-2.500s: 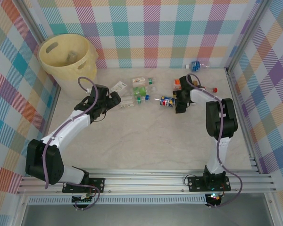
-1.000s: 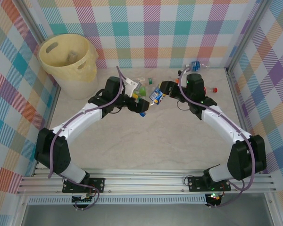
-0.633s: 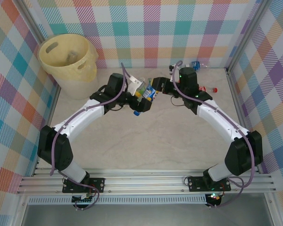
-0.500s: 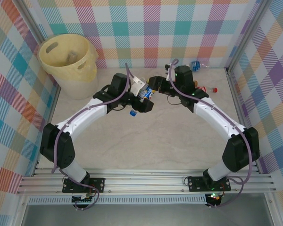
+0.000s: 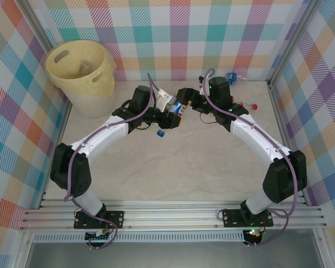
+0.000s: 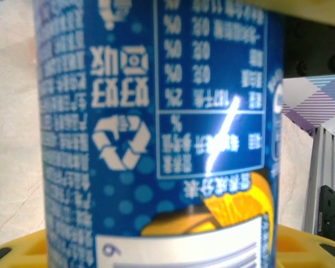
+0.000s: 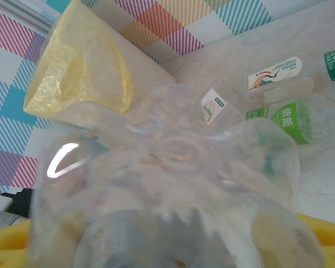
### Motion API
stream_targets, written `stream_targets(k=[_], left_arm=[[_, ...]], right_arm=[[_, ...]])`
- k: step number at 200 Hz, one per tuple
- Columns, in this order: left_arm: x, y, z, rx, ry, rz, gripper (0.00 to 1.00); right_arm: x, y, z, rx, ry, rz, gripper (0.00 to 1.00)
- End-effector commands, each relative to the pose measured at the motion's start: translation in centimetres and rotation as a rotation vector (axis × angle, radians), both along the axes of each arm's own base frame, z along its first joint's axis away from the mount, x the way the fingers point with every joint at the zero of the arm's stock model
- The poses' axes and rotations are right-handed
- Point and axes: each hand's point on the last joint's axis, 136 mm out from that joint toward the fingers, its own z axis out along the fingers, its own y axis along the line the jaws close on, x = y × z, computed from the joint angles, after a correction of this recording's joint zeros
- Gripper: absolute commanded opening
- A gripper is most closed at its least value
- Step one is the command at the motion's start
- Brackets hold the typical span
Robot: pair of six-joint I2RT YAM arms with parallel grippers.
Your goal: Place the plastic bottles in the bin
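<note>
Passing bottle (image 6: 156,139) across: left gripper (image 5: 170,114) clamped it, couldn't tell if right gripper (image 5: 185,99) held; next I judged release, then carry to bin (image 5: 92,92).

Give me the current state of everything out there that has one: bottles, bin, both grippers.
blue-label bottle: lifted off the table, between both grippers.
left gripper: around that bottle's label; holding it.
right gripper: at the bottle's base; open or shut unclear.
bin: upright in the far left corner, something inside.
red-capped bottle: lying on the table.
green-label bottle: lying on the table.
</note>
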Motion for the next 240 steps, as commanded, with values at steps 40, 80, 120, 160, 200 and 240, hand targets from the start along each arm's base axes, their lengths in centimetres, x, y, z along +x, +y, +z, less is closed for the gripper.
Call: stream_targets(k=[40, 80, 120, 160, 200, 240], left_arm=[[0.9, 1.6, -0.4, -0.015, 0.01, 0.077, 0.49], [1.5, 2.9, 1.1, -0.07, -0.019, 0.131, 0.48], [4.4, 6.7, 4.6, -0.061, -0.127, 0.37, 0.47], [9.0, 14.7, 8.9, 0.032, -0.325, 0.842, 0.49], [11.7, 22.2, 14.5, 0.081, -0.55, 1.246, 0.48], [14.1, 26.3, 19.6, 0.047, -0.705, 1.36, 0.48]], right_arm=[[-2.7, -2.5, 8.5, 0.207, -0.198, 0.032, 0.92], [-4.4, -3.4, 10.4, 0.199, -0.327, 0.069, 1.0], [-4.5, -5.2, 9.8, 0.113, -0.406, -0.019, 1.0], [-4.6, -5.8, 8.6, 0.063, -0.427, -0.039, 1.0], [-4.8, -5.9, 8.3, 0.051, -0.428, -0.04, 1.0], [-4.9, -6.3, 8.1, 0.038, -0.422, -0.056, 1.0]])
